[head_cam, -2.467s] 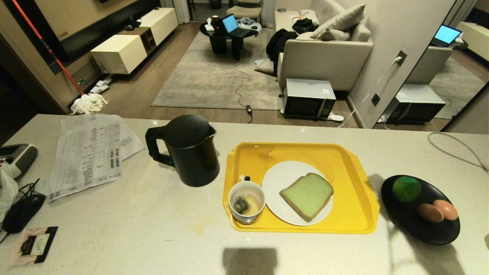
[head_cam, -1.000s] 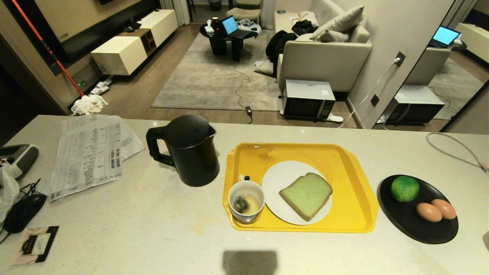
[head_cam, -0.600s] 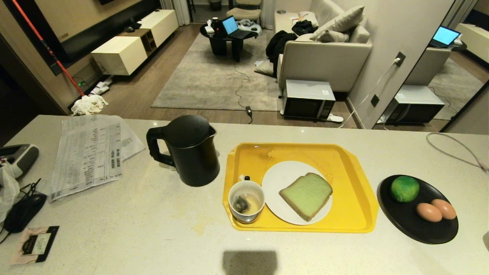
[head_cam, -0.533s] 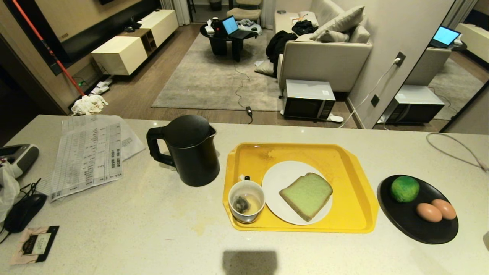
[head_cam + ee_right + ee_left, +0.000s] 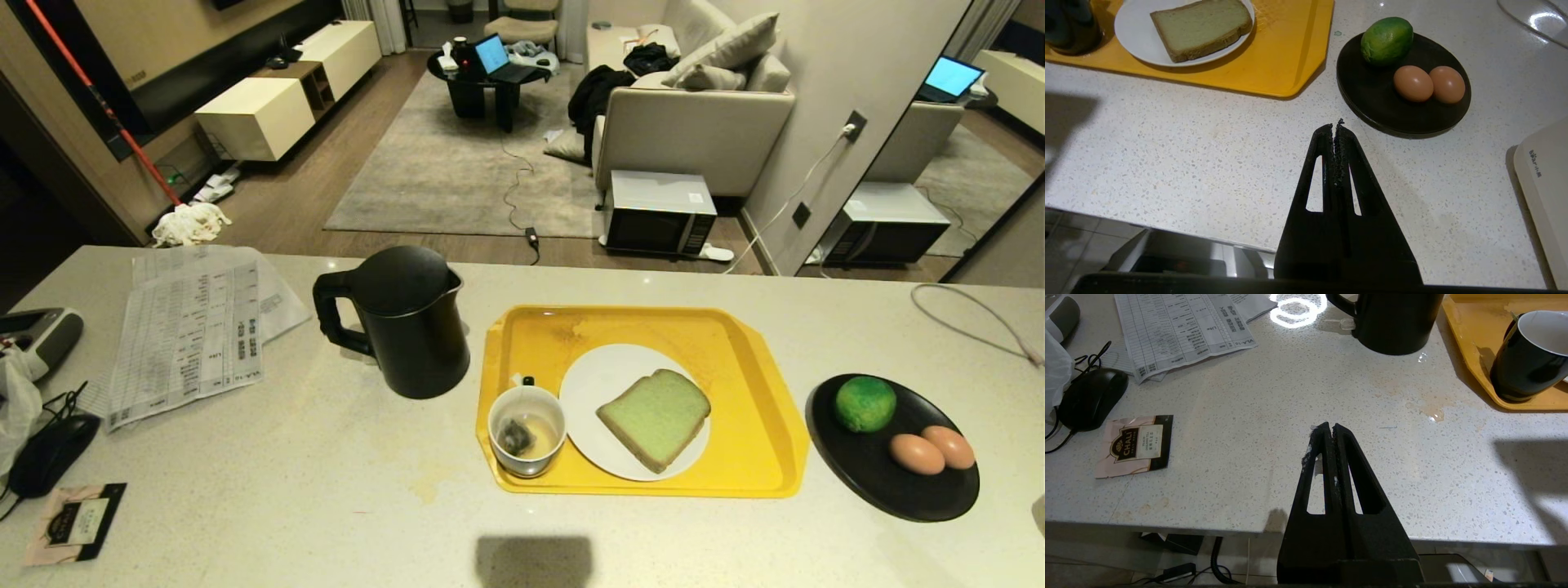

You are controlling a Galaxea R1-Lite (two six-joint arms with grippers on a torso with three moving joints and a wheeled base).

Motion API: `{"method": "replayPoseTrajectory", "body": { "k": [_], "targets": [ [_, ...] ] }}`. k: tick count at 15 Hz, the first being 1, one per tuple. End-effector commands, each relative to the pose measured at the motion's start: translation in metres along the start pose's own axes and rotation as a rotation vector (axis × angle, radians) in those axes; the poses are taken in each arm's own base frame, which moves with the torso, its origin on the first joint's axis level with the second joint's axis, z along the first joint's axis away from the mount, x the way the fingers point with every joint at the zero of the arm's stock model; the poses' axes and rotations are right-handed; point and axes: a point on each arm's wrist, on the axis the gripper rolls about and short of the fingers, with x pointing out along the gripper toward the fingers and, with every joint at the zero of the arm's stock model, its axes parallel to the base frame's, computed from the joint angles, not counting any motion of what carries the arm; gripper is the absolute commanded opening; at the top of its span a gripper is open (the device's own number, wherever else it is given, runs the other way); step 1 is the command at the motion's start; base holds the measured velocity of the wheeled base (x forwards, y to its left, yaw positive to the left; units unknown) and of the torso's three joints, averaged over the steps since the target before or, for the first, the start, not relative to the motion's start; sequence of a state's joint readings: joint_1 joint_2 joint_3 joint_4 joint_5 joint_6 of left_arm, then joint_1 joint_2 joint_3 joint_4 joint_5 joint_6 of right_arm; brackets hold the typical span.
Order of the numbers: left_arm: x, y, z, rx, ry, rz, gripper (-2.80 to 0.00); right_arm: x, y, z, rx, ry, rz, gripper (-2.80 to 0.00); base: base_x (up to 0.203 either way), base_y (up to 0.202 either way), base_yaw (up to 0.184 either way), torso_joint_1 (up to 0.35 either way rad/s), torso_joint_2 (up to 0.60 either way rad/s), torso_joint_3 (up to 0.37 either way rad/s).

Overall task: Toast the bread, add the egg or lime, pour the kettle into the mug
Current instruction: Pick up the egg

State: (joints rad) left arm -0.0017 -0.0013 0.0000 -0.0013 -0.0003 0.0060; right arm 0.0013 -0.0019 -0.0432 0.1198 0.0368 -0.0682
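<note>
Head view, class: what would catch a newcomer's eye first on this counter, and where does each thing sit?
The yellow tray at the centre stands out, carrying a white plate with the green bread and, left of it, the mug with a teabag inside. The black kettle stands on the counter just left of the tray. On the right, a black dish holds the lime and two brown eggs.

Left gripper (image 5: pixel 1329 426) and right gripper (image 5: pixel 1334 124) hover empty, fingers pressed together.
</note>
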Motion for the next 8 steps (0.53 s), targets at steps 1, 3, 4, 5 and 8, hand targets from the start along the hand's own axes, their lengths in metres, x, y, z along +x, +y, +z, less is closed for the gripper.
{"method": "replayPoseTrajectory", "body": {
  "k": [1, 3, 4, 5, 8],
  "targets": [
    [0.0, 0.0, 0.0, 0.0, -0.001, 0.0, -2.8, 0.0003, 0.0, -0.0004, 0.007, 0.004, -0.001, -2.8, 0.0, 0.0, 0.0, 0.0, 0.0, 0.0],
    [0.0, 0.0, 0.0, 0.0, -0.001, 0.0, -2.8, 0.0004, 0.0, -0.0004, 0.008, 0.005, -0.002, -2.8, 0.0, 0.0, 0.0, 0.0, 0.0, 0.0],
    [0.0, 0.0, 0.0, 0.0, -0.001, -0.001, -2.8, 0.0003, 0.0, -0.0004, 0.007, 0.004, -0.001, -2.8, 0.0, 0.0, 0.0, 0.0, 0.0, 0.0],
    [0.0, 0.0, 0.0, 0.0, -0.001, 0.0, -2.8, 0.0004, 0.0, -0.0004, 0.007, 0.005, -0.001, -2.8, 0.0, 0.0, 0.0, 0.0, 0.0, 0.0],
    [0.0, 0.0, 0.0, 0.0, -0.001, 0.0, -2.8, 0.0004, 0.0, -0.0004, 0.006, 0.004, -0.001, -2.8, 0.0, 0.0, 0.0, 0.0, 0.0, 0.0]
  ]
}}
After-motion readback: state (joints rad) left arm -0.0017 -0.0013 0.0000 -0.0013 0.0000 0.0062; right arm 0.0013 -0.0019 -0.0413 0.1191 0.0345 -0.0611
